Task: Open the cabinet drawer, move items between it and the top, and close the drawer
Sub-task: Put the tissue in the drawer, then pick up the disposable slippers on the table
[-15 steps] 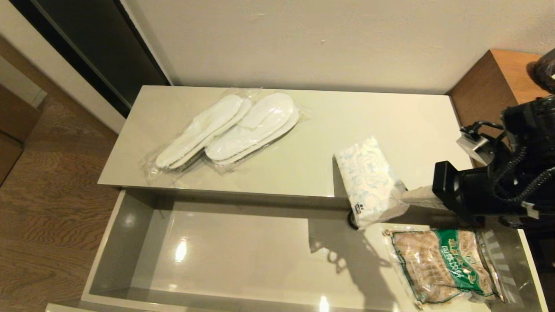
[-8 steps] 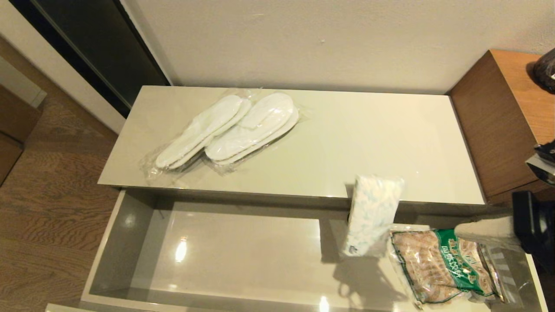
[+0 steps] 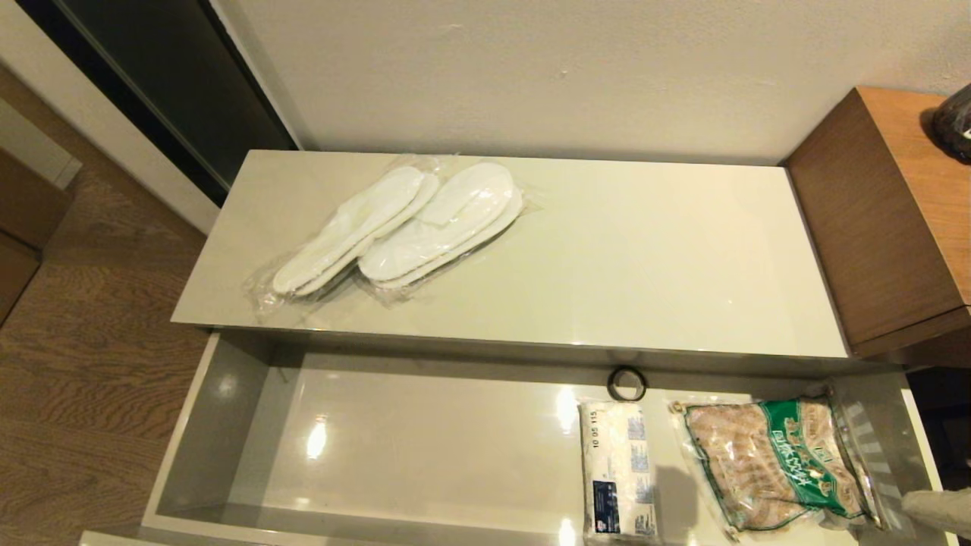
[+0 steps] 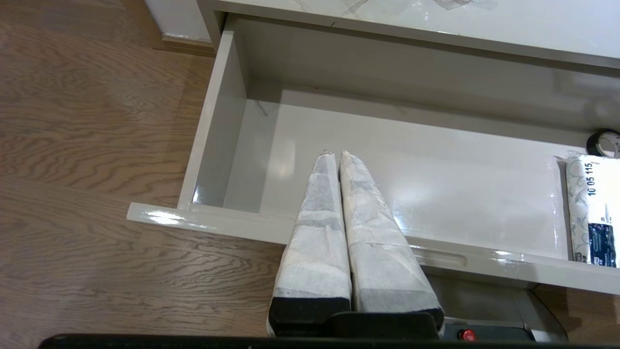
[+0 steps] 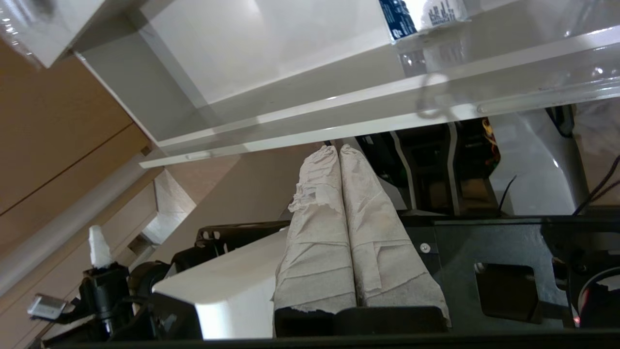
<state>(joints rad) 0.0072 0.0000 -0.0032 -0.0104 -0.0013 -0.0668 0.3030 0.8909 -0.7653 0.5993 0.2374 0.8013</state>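
The cabinet drawer (image 3: 199, 440) is pulled wide open below the top (image 3: 652, 258). Two clear-wrapped pairs of white slippers (image 3: 398, 227) lie on the top's left half. The tissue pack (image 3: 618, 472) lies flat in the drawer's right part, white side and dark-blue label up, with nothing holding it. My right gripper (image 5: 337, 148) is shut and empty, pulled back above the drawer's right end; only its wrapped fingers (image 3: 937, 508) show at the head view's lower right corner. My left gripper (image 4: 337, 154) is shut and empty, over the drawer's front edge.
A green-labelled snack bag (image 3: 774, 464) lies right of the tissue pack, and a small black ring (image 3: 626, 384) sits at the drawer's back. The brown wooden unit (image 3: 887, 220) stands higher at the right. The oblong notch (image 4: 438, 258) marks the drawer front.
The tissue pack left my right gripper, dropped from the top's edge into the drawer and now lies label up. My right arm drew back to the lower right.
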